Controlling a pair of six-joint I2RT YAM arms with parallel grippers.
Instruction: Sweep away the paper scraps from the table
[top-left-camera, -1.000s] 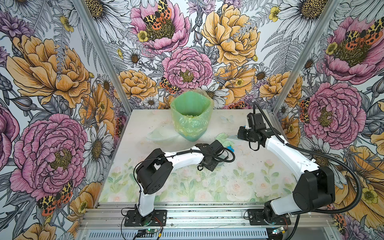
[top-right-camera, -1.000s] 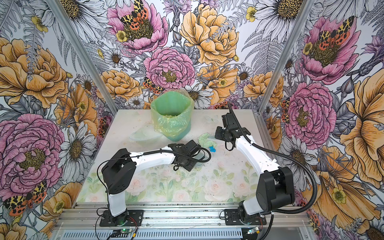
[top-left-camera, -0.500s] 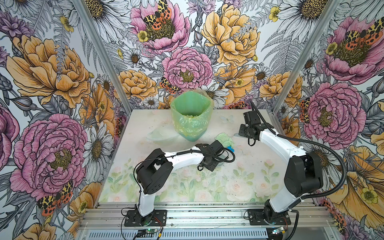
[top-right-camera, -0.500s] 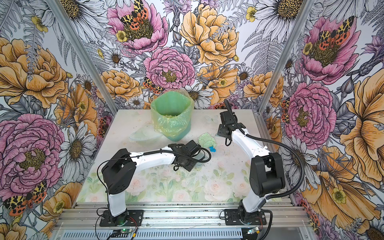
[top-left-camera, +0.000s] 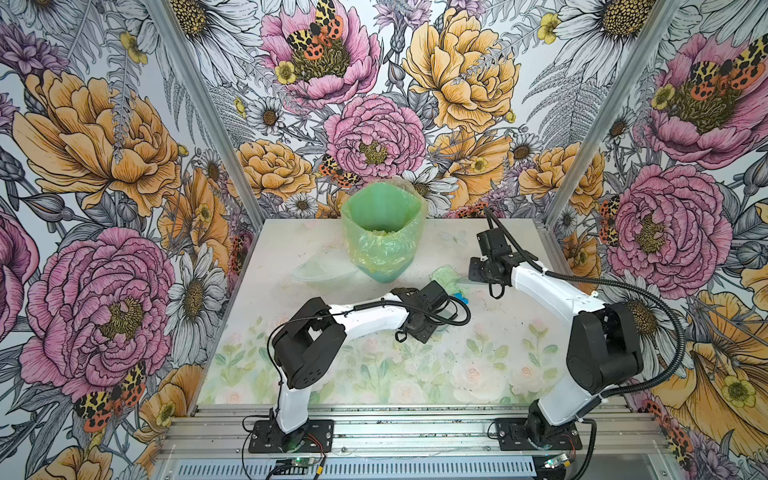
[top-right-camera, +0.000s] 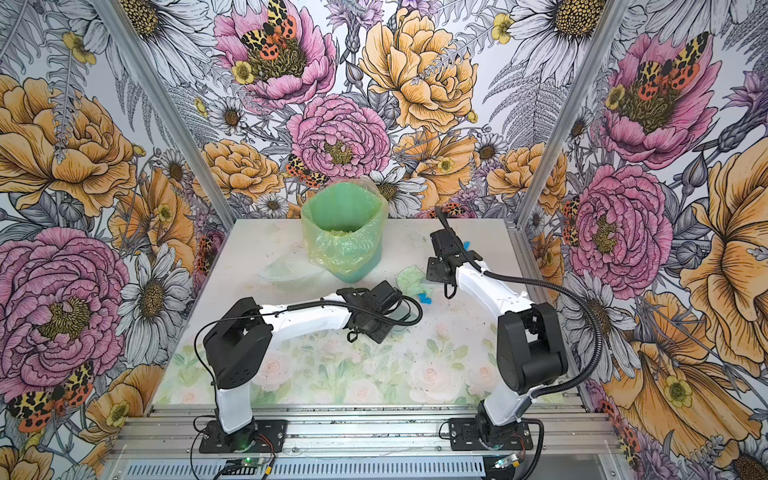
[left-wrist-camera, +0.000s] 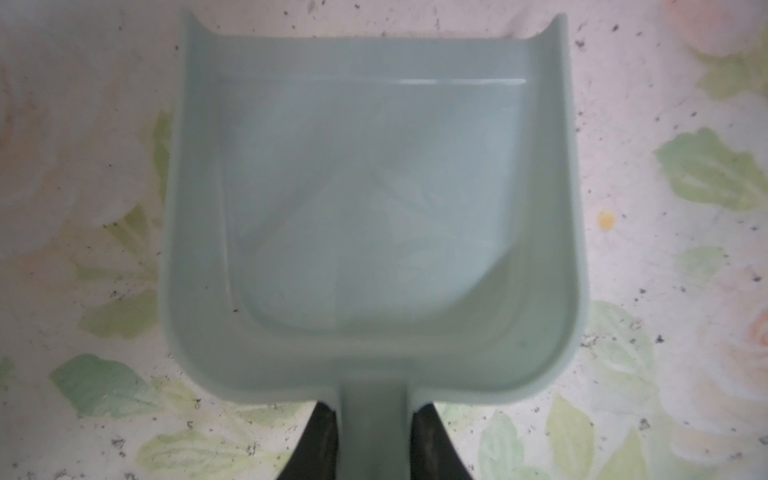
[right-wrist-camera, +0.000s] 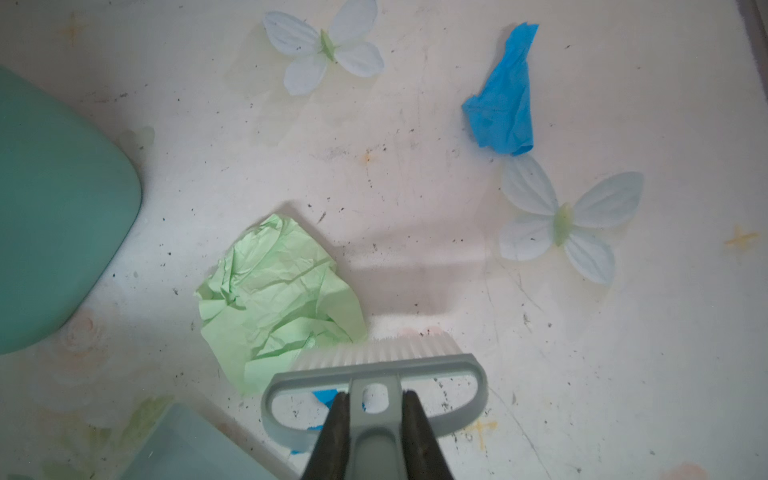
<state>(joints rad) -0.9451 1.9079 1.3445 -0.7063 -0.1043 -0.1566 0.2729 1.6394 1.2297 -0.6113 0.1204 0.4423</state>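
Observation:
A pale green paper scrap (right-wrist-camera: 274, 299) lies crumpled on the table (top-left-camera: 374, 374), beside the bin. A blue scrap (right-wrist-camera: 503, 108) lies farther out, and a small blue piece (right-wrist-camera: 322, 395) shows under the brush. My right gripper (right-wrist-camera: 376, 419) is shut on the handle of the grey-blue brush (right-wrist-camera: 374, 365), whose white bristles hover near the green scrap's edge. My left gripper (left-wrist-camera: 376, 440) is shut on the handle of the dustpan (left-wrist-camera: 374, 208), which is empty and flat on the table. In both top views the green scrap (top-left-camera: 444, 276) (top-right-camera: 409, 278) sits between the two grippers.
The green bag-lined bin (top-left-camera: 382, 245) stands at the back middle, its base (right-wrist-camera: 54, 208) close to the green scrap. A clear plastic dish (top-left-camera: 322, 270) lies left of the bin. Pale butterflies (right-wrist-camera: 561, 220) are printed on the table.
The right arm has folded its elbow inward, and its gripper with the brush has shifted slightly left toward the green scrap. The left arm and dustpan have not moved.

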